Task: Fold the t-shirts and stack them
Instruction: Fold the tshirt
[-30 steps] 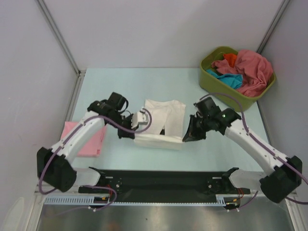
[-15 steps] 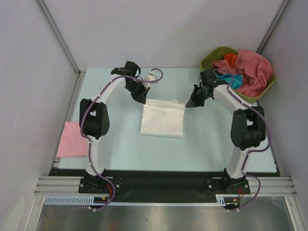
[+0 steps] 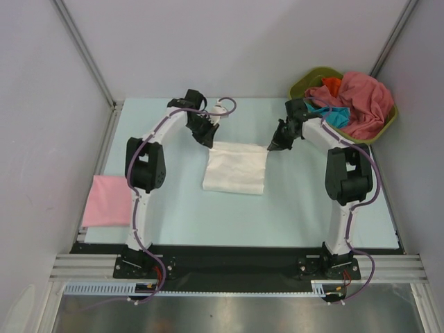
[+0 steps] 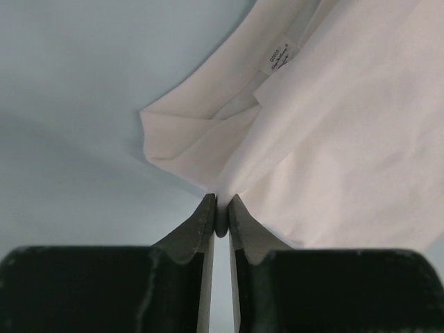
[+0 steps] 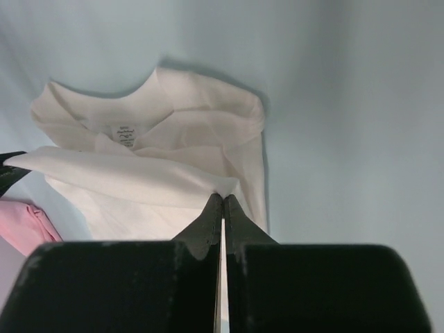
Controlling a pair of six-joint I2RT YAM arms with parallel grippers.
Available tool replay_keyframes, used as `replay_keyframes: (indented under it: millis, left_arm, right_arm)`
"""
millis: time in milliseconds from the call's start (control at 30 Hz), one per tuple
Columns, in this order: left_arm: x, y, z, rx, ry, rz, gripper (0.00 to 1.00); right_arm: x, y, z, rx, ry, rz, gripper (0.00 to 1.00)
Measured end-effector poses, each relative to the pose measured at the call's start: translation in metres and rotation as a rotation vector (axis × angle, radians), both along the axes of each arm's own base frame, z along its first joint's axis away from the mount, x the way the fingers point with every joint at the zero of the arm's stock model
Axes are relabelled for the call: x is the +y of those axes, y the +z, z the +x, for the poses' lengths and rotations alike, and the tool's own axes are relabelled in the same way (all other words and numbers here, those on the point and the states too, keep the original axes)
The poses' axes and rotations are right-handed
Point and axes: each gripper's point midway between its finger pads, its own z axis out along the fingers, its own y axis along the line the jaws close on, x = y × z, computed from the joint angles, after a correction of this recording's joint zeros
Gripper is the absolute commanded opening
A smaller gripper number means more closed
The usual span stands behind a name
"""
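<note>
Right end effector [image 5: 223, 198] pinches white t-shirt [image 5: 173, 152] on pale-blue table [image 5: 347, 104].

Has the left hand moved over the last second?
Yes. The left hand moved away from the black base rail, to the far corner of the white cloth t-shirt.

Both arms rise from bases at the worktop's near edge and reach toward its far edge. The left arm [image 3: 142, 166] bends inward; the left gripper [image 4: 220, 208] has its jaws a sliver apart, and any grip is unclear. The right arm [image 3: 347, 173] mirrors it, with the right gripper [image 5: 223, 201] closed, pinching the white t-shirt [image 3: 236, 170].
</note>
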Motion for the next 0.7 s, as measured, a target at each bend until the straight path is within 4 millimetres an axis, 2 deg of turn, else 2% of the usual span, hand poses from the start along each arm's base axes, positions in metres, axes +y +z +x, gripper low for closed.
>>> replay_keyframes:
  millis: [33,67,100,133,200,300,400,467,567,700]
  left_arm:
    - [-0.001,-0.001,0.001,0.001,0.007,-0.002,0.25]
    - [-0.001,-0.002,0.003,-0.004,0.009,-0.003,0.33]
    - [0.000,-0.004,0.005,-0.006,0.016,0.004,0.42]
    - [0.001,-0.004,0.006,-0.009,0.027,0.010,0.54]
    - [0.005,-0.005,0.012,-0.021,0.058,0.026,0.58]
    - [0.011,-0.001,0.027,-0.063,0.126,0.050,0.60]
    - [0.016,0.010,0.045,-0.124,0.204,0.041,0.57]
    - [0.017,0.015,0.041,-0.144,0.226,0.027,0.54]
    - [0.014,0.018,0.018,-0.136,0.209,0.022,0.44]
    - [-0.012,0.014,0.009,-0.135,0.154,0.000,0.41]
  right_arm:
    - [0.000,0.000,0.002,-0.004,-0.006,-0.003,0.02]
    - [-0.001,-0.002,0.003,-0.004,-0.011,-0.006,0.09]
    - [-0.002,-0.004,0.004,-0.001,-0.019,-0.011,0.23]
    - [-0.005,-0.006,0.005,0.001,-0.028,-0.020,0.47]
    - [-0.012,-0.010,0.011,0.000,-0.058,-0.046,0.54]
    - [-0.026,-0.008,0.026,-0.032,-0.100,-0.100,0.55]
    - [-0.034,0.003,0.031,-0.076,-0.124,-0.146,0.52]
    - [-0.034,0.011,0.025,-0.119,-0.112,-0.174,0.50]
    - [-0.016,0.030,0.006,-0.195,-0.058,-0.177,0.46]
    - [0.026,0.044,-0.007,-0.265,0.030,-0.137,0.37]
